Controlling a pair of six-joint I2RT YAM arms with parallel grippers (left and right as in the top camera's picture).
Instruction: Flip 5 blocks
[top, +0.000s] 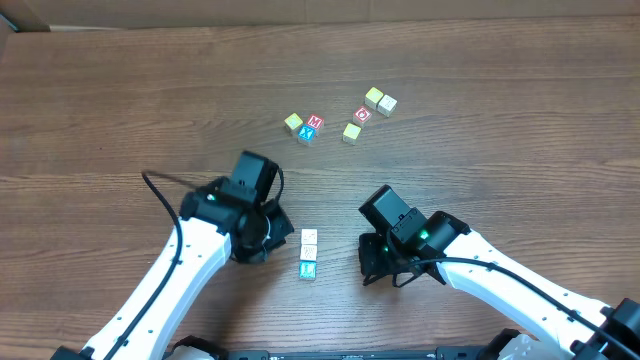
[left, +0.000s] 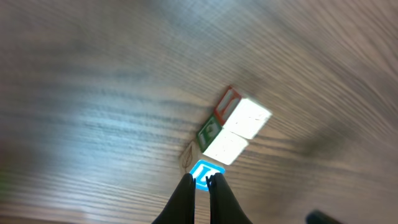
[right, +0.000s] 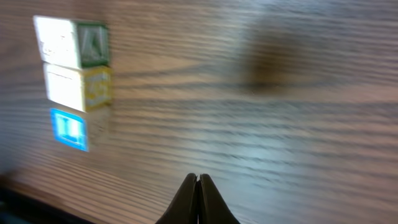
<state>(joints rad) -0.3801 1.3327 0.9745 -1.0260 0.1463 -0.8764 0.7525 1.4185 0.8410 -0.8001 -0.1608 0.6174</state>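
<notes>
Wrist views blurred — letters on blocks (left: 239, 124) smeared, left arm (top: 165, 285), right arm (top: 520, 290) cut at overhead edge

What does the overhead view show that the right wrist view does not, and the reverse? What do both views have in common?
Only the overhead view shows the scattered group of blocks farther up the table, and the left arm and right arm.

Only the right wrist view shows the shut right gripper from close by, and a green side face and a yellow side face on two blocks.

Both show the row of three blocks, with the blue-faced block at one end, on the wooden table.
</notes>
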